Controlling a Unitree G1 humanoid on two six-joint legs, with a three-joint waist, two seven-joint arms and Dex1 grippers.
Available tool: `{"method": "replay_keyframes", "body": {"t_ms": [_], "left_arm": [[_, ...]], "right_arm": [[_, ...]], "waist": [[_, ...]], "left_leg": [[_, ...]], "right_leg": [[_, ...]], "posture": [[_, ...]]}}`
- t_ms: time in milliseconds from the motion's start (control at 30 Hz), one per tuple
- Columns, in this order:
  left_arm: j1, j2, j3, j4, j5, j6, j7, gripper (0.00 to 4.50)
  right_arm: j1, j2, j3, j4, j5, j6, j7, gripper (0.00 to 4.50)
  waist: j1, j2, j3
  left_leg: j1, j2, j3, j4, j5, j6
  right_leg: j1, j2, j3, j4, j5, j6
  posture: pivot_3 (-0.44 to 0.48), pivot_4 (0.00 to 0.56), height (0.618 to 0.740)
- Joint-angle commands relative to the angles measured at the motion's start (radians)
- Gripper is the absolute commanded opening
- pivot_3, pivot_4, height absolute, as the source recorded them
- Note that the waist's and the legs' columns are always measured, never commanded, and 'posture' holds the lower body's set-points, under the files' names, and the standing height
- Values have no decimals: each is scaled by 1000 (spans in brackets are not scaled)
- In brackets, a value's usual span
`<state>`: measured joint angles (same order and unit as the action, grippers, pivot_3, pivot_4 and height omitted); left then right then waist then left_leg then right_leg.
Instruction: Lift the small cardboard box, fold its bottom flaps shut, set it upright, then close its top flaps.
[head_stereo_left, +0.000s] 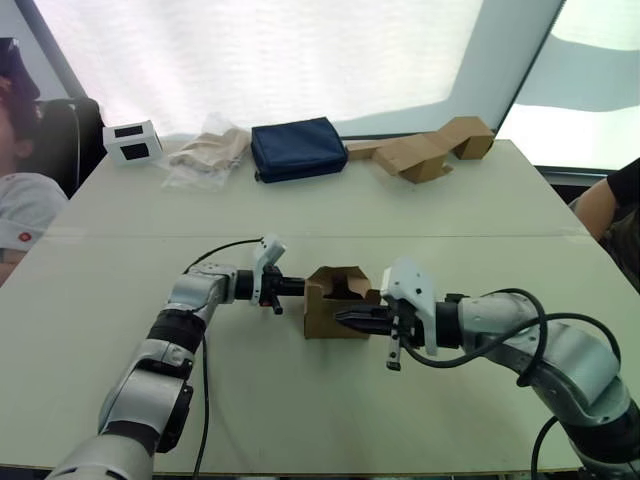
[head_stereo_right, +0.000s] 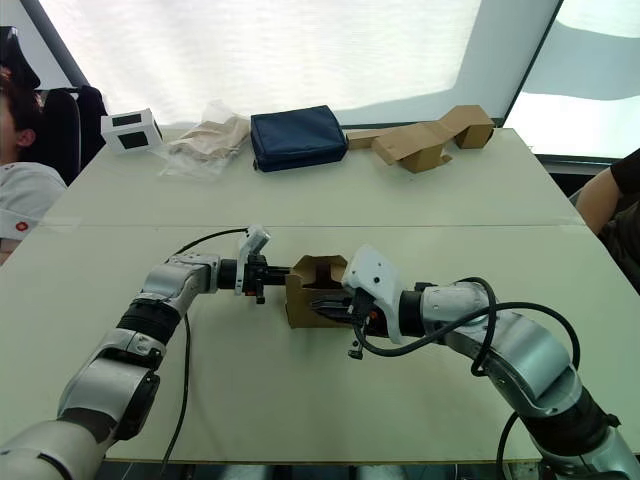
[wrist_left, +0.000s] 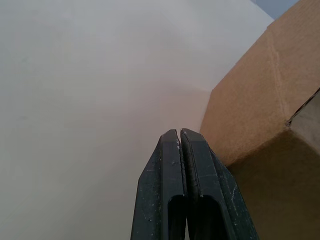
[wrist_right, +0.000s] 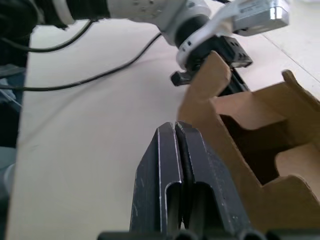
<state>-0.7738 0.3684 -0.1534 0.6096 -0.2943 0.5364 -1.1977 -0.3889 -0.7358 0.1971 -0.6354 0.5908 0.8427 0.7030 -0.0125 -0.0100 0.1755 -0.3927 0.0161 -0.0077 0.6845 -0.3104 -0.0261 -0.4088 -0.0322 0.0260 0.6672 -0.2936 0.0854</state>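
The small cardboard box (head_stereo_left: 330, 318) stands upright in the middle of the table, its top open. The top flaps (head_stereo_left: 344, 276) stick up around the rim; one rises in the right wrist view (wrist_right: 209, 82). My left gripper (head_stereo_left: 302, 286) is shut, its tips against the box's left wall (wrist_left: 260, 100). My right gripper (head_stereo_left: 339, 316) is also shut with nothing between its fingers (wrist_right: 172, 145), and it lies along the box's front wall near the right corner.
At the table's far edge lie a white box with black panels (head_stereo_left: 133, 141), a plastic bag (head_stereo_left: 207, 152), a navy pouch (head_stereo_left: 297, 148) and larger folded cardboard pieces (head_stereo_left: 435, 148). A person (head_stereo_left: 20, 190) sits at the left, and another person's arm (head_stereo_left: 612, 200) shows at the right.
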Motion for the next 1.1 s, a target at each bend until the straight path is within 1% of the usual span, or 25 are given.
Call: {"method": "replay_keyframes", "body": {"t_ms": [33,367,600,767,900,1000,1100], "left_arm": [[7,-2,13,-56,-8,9,3,69],[24,-3,15,-73,-3,7,21,69],[40,-1,24,-96,-6,4,46,69],[46,51,92,-151,-31,44,96,69],[112,150,101,-345,-70,112,46,69],[179,238,140,-548,-171,244,14,69],[223,282,190,-714,-276,360,33,69]], "right_arm": [[-21,9,19,20,-50,-58,19,0],[-25,49,78,97,-140,-118,49,0],[-24,88,70,130,-155,-126,62,0],[-30,96,63,143,-159,-128,73,0],[-34,100,58,153,-163,-131,76,0],[-37,107,58,164,-168,-137,78,0],[-37,112,57,171,-172,-144,82,0]], "waist": [[0,0,0],[-1,0,0],[0,0,0],[-2,0,0],[-4,0,0],[-2,0,0],[-2,0,0]], "left_leg": [[0,0,0,0,0,0],[0,0,0,0,0,0],[0,0,0,0,0,0],[0,0,0,0,0,0],[0,1,0,0,0,0],[0,1,0,0,0,0],[0,1,0,0,0,0]], "right_leg": [[0,0,0,0,0,0],[0,0,0,0,0,0],[0,0,0,0,0,0],[0,0,0,0,0,0],[0,0,0,0,0,0],[0,-1,0,0,0,0],[0,-2,1,0,0,0]], "posture": [[0,150,740],[0,150,740],[0,150,740],[0,150,740],[0,150,740],[0,150,740],[0,150,740]]}}
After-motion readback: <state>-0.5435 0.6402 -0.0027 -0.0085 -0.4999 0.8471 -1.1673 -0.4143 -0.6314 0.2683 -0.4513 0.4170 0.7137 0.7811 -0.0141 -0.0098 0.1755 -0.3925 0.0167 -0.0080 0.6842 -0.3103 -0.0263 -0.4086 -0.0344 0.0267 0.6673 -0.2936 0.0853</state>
